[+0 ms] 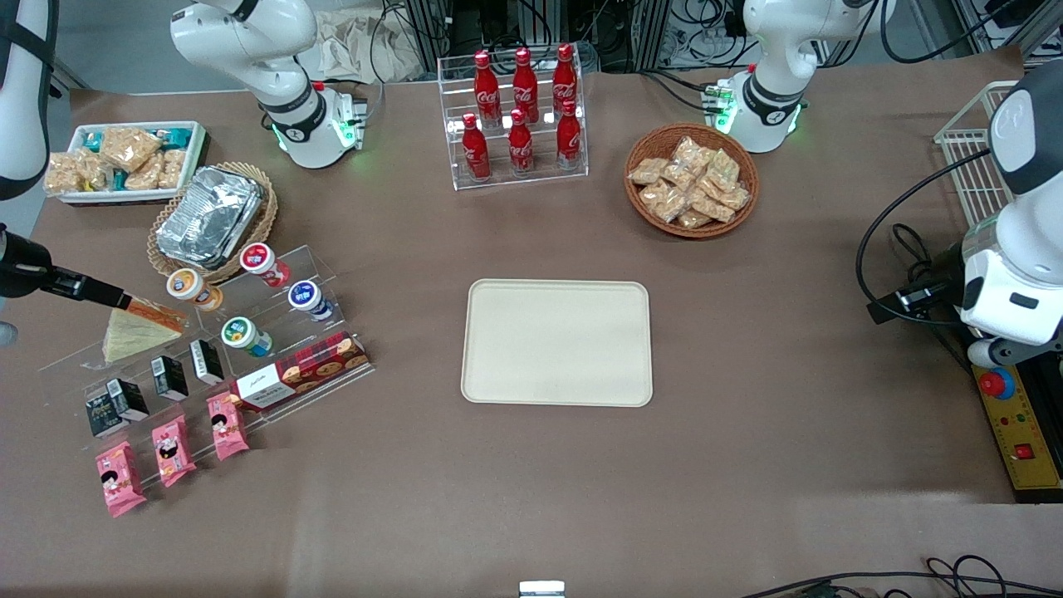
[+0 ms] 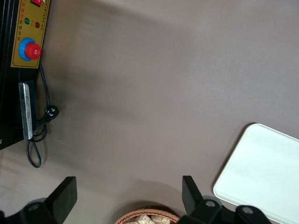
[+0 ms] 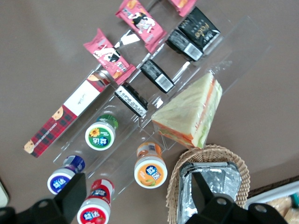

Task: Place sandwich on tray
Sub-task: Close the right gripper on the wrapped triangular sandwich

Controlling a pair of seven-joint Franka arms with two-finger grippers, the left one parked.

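The sandwich (image 1: 137, 332), a cream wedge in clear wrap with orange and green filling along its edge, lies on the top step of a clear acrylic rack at the working arm's end of the table. It also shows in the right wrist view (image 3: 191, 114). My right gripper (image 1: 108, 295) hovers above that rack beside the sandwich, open and empty. In the right wrist view the gripper (image 3: 138, 191) has its fingers spread over the blue-lidded and red-lidded cups and the foil container, apart from the sandwich. The cream tray (image 1: 556, 342) lies bare at the table's middle and also shows in the left wrist view (image 2: 266, 172).
The acrylic rack (image 1: 315, 266) also holds yoghurt cups, black cartons (image 1: 170, 378), pink packets (image 1: 173, 450) and a plaid biscuit box (image 1: 299, 372). A foil container in a wicker basket (image 1: 208, 218) stands beside it. A cola rack (image 1: 519, 112) and a snack basket (image 1: 691, 180) stand farther from the camera.
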